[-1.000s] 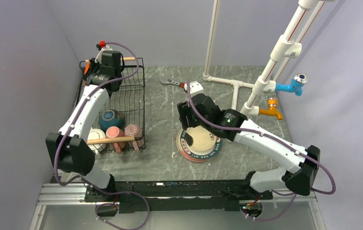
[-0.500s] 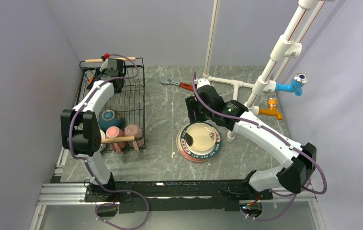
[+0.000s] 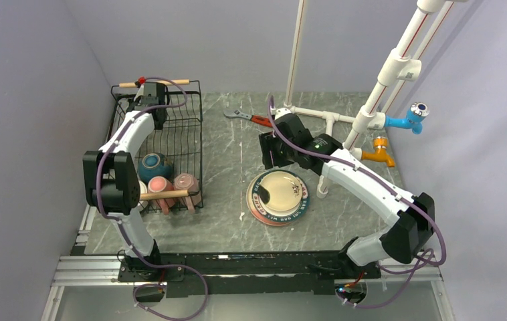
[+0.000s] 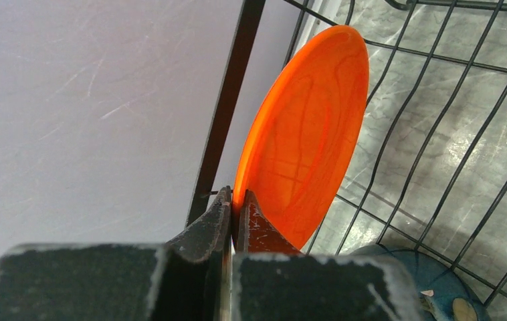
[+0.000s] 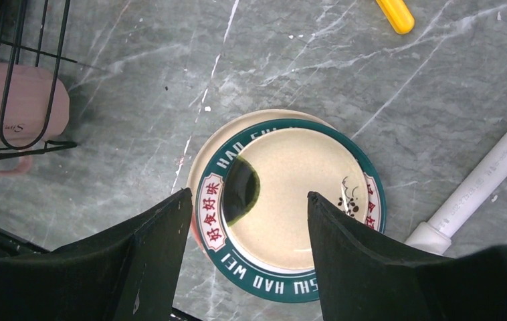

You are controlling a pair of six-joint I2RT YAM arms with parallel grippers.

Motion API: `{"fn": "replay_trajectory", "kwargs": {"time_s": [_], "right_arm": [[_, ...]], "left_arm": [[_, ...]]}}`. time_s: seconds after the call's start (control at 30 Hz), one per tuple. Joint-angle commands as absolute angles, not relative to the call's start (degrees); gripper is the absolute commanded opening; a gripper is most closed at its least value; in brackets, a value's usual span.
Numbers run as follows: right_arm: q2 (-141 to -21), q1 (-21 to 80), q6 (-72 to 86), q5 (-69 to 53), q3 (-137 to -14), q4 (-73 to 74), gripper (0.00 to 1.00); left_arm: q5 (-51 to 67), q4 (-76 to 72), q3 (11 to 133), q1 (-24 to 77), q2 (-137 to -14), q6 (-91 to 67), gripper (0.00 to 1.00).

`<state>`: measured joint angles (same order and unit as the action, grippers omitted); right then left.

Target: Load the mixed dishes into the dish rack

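The left gripper is clamped tight on the rim of the orange-red plate, which is held upright just ahead of the fingers, right by the dish rack wall. The right gripper is spread open, and the lettered-rim plate is seen flat on the table below, framed between its fingers.

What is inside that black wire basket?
A dark teal bowl, two pink mugs, and an orange plate standing on edge, pinched by the left end effector. The left arm covers the basket's near left corner.
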<state>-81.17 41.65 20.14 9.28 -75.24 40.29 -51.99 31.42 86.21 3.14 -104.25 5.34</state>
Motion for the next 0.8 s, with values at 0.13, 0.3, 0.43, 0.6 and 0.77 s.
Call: {"fn": "replay_trajectory", "kwargs": {"time_s": [0.13, 0.3, 0.43, 0.6, 0.77], "right_arm": [[-81.15, 40.42, 19.60, 6.55, -76.86, 37.36, 0.66], [-80.56, 39.93, 19.68, 6.01, -75.98, 36.88, 0.66], [-80.41, 39.57, 19.81, 5.24, -75.42, 36.04, 0.66], [-80.44, 39.38, 19.73, 4.25, -74.94, 35.53, 0.66], [-79.23, 39.13, 20.25, 4.04, -73.44, 34.96, 0.66]], "left_arm": [[-50.28, 31.45, 87.95, 2.25, -105.70, 4.32, 0.00], [-50.45, 34.96, 90.23, 1.96, -105.79, 3.00, 0.00], [-51.60, 35.79, 91.95, 2.01, -104.06, 3.99, 0.00], [-52.54, 37.77, 93.59, 2.04, -102.92, 3.89, 0.00], [-52.51, 36.27, 92.21, 1.99, -102.40, 5.55, 0.00]]}}
